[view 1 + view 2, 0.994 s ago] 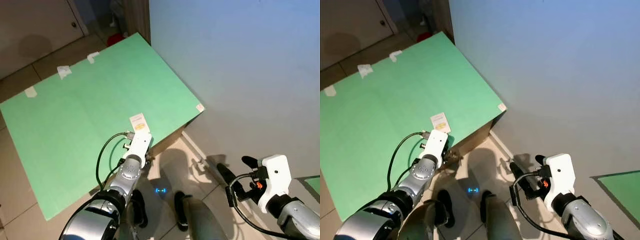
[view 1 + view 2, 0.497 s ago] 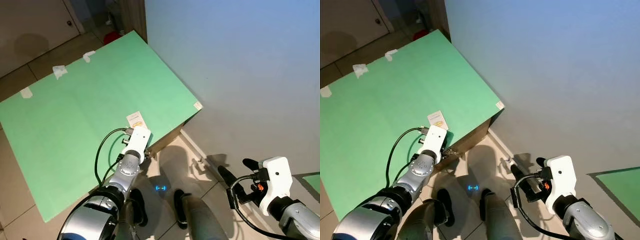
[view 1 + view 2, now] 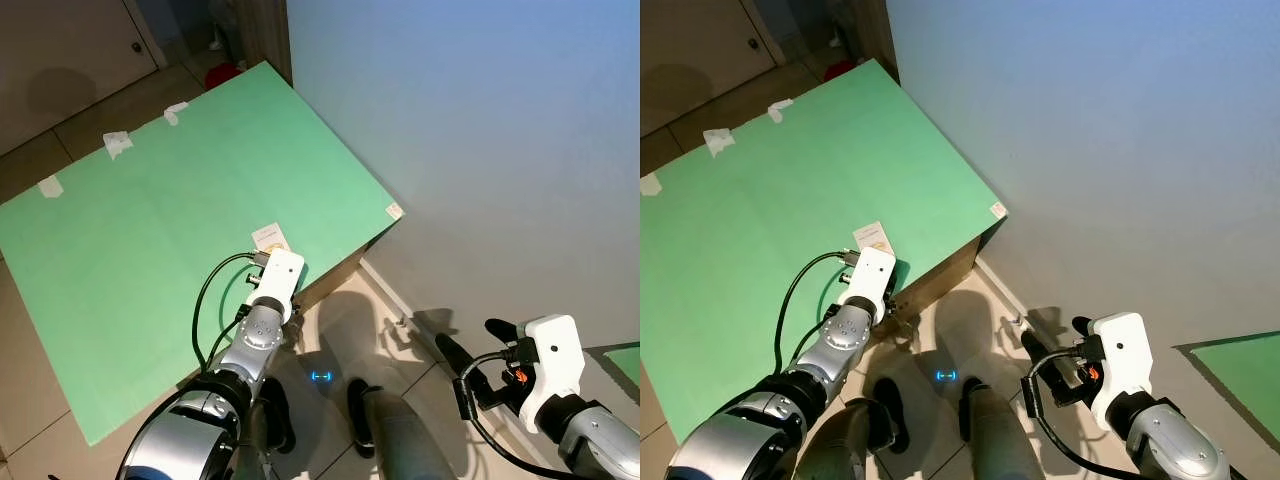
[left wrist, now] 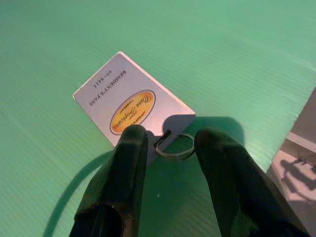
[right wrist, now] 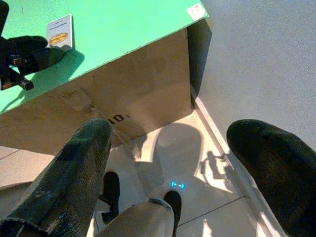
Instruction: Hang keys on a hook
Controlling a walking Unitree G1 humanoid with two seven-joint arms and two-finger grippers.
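Observation:
A white key card (image 4: 131, 103) with a yellow oval logo lies flat on the green tabletop (image 3: 160, 190), near its front edge. A metal key ring (image 4: 174, 146) is attached to the card's near corner. My left gripper (image 4: 173, 136) hovers open right over the ring, one black finger on either side of it. In the left eye view the card (image 3: 268, 236) peeks out just beyond the left wrist's white housing (image 3: 281, 274). My right gripper (image 3: 473, 338) hangs open and holds nothing, low at the right above the floor.
The green top covers a brown cardboard box (image 5: 123, 94) that stands against a blue-grey wall (image 3: 480, 150). Tape scraps (image 3: 117, 143) lie at the top's far edge. My feet (image 3: 320, 405) stand on tiled floor by the box's front corner. A door is at the far left.
The whole picture has shifted slightly, so the camera moved a little. The left gripper has moved a little forward, further over the card.

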